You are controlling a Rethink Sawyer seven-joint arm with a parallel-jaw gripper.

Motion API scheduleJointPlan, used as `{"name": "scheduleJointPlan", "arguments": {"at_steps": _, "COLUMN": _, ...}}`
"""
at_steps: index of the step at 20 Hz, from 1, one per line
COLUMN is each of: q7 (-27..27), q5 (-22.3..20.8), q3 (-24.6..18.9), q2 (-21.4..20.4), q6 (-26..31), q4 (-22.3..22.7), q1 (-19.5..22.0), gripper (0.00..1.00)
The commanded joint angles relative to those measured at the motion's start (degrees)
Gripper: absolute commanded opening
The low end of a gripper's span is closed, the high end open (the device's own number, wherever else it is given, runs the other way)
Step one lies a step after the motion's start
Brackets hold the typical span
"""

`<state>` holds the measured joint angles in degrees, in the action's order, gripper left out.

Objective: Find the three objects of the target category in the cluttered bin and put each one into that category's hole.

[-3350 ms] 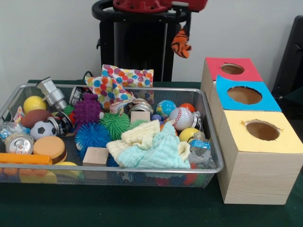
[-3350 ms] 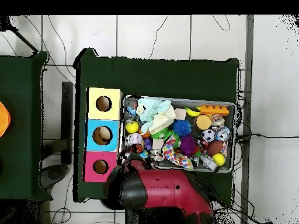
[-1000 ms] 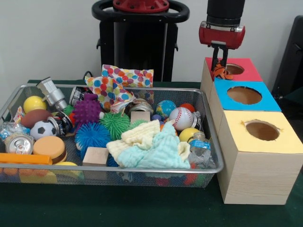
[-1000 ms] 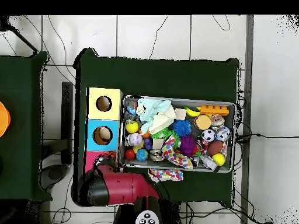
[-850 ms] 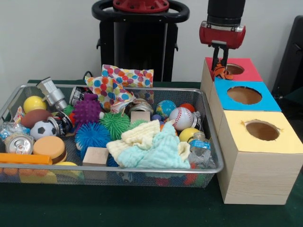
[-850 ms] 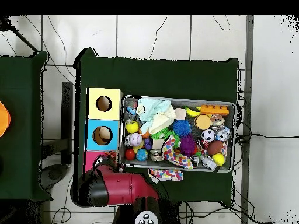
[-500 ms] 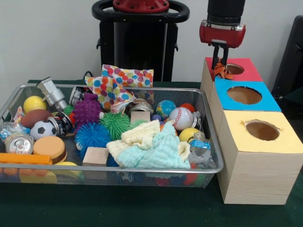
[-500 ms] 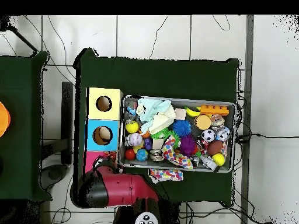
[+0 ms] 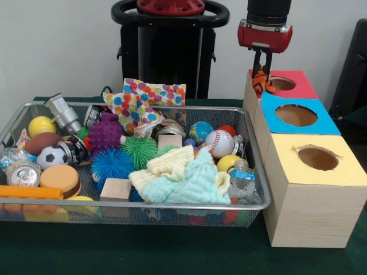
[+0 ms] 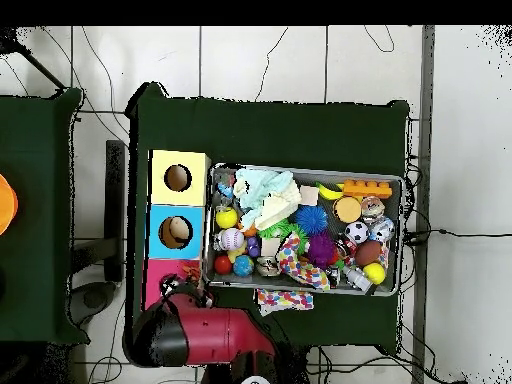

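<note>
While it hangs beside the red hole (image 9: 283, 83), the gripper (image 9: 261, 79) has its fingers clamped on a striped orange toy (image 9: 261, 83).

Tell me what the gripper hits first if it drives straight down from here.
The gripper, shut on the striped orange toy, points down over the red card beside the hole. Going straight down, the toy probably meets the card at the hole's rim first; depth is unclear.

No readable text, label, brand, number or sign appears anywhere; any print on the drink can (image 9: 22, 174) and water bottle (image 9: 243, 179) is illegible.
</note>
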<state>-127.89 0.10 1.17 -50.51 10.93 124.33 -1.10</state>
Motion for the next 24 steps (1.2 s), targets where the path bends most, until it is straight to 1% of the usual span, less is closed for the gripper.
{"name": "scheduleJointPlan", "arguments": {"at_steps": 1, "q7": -9.00, "q5": 2.23, "q3": -4.73, "q2": -1.61, "q6": -1.06, "q4": 7.41, "q1": 2.35, "gripper": 0.00}}
{"name": "scheduleJointPlan", "arguments": {"at_steps": 4, "q7": -9.75, "q5": 1.83, "q3": -4.89, "q2": -2.41, "q6": -3.08, "q4": 10.20, "q1": 2.34, "gripper": 0.00}}
{"name": "scheduleJointPlan", "arguments": {"at_steps": 7, "q7": -10.44, "q5": 1.62, "q3": -4.89, "q2": -2.02, "q6": -5.08, "q4": 11.70, "q1": 1.74, "gripper": 0.00}}
{"name": "scheduleJointPlan", "arguments": {"at_steps": 11, "q7": -11.61, "q5": 1.91, "q3": -4.12, "q2": -1.08, "q6": -7.67, "q4": 12.82, "q1": -0.28, "gripper": 0.00}}
{"name": "scheduleJointPlan", "arguments": {"at_steps": 14, "q7": -12.73, "q5": 2.49, "q3": -2.71, "q2": -0.92, "q6": -9.36, "q4": 13.96, "q1": -3.10, "gripper": 0.00}}
{"name": "scheduleJointPlan", "arguments": {"at_steps": 16, "q7": -12.89, "q5": 2.74, "q3": -2.46, "q2": -1.04, "q6": -10.13, "q4": 14.77, "q1": -3.98, "gripper": 0.00}}
{"name": "scheduleJointPlan", "arguments": {"at_steps": 18, "q7": -12.85, "q5": 3.03, "q3": -1.63, "q2": -1.46, "q6": -10.32, "q4": 15.10, "q1": -5.18, "gripper": 0.00}}
{"name": "scheduleJointPlan", "arguments": {"at_steps": 21, "q7": -12.89, "q5": 3.90, "q3": -1.59, "q2": -2.61, "q6": -9.53, "q4": 15.79, "q1": -6.24, "gripper": 0.00}}
{"name": "scheduleJointPlan", "arguments": {"at_steps": 23, "q7": -13.26, "q5": 4.77, "q3": -1.26, "q2": -3.33, "q6": -9.09, "q4": 16.18, "q1": -7.66, "gripper": 0.00}}
{"name": "scheduleJointPlan", "arguments": {"at_steps": 24, "q7": -13.88, "q5": 5.63, "q3": -0.96, "q2": -3.40, "q6": -8.87, "q4": 16.14, "q1": -9.44, "gripper": 0.00}}
